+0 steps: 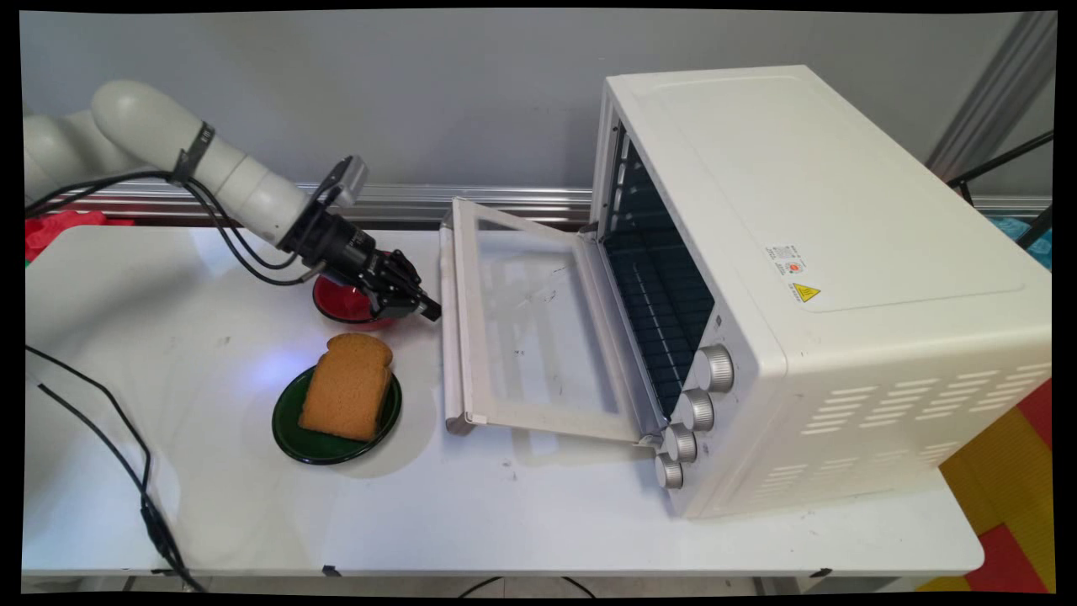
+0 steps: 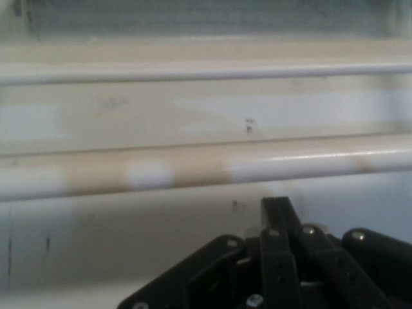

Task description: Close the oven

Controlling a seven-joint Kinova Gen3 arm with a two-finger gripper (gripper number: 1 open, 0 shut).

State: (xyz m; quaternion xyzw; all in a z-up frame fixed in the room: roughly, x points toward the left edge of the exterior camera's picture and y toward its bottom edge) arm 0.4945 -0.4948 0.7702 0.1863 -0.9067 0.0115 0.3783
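My gripper (image 1: 427, 308) is shut with nothing in it, low over the table just left of the toaster oven's open door (image 1: 538, 324). Its tips point at the door's handle bar (image 1: 448, 320) and stand a short way from it. In the hand view the shut gripper (image 2: 275, 207) rises at the bottom, and the handle bar (image 2: 193, 168) runs straight across close in front of it. A red bowl (image 1: 343, 305) sits under and behind the hand. A slice of brown bread (image 1: 347, 385) lies on a green plate (image 1: 290, 421) in front of the hand.
The white toaster oven (image 1: 808, 278) fills the table's right half, its dark inside (image 1: 660, 295) facing left and several knobs (image 1: 697, 411) down its front. Black cables (image 1: 126, 454) trail over the table's left side. Red cloth (image 1: 59, 227) lies at the far left.
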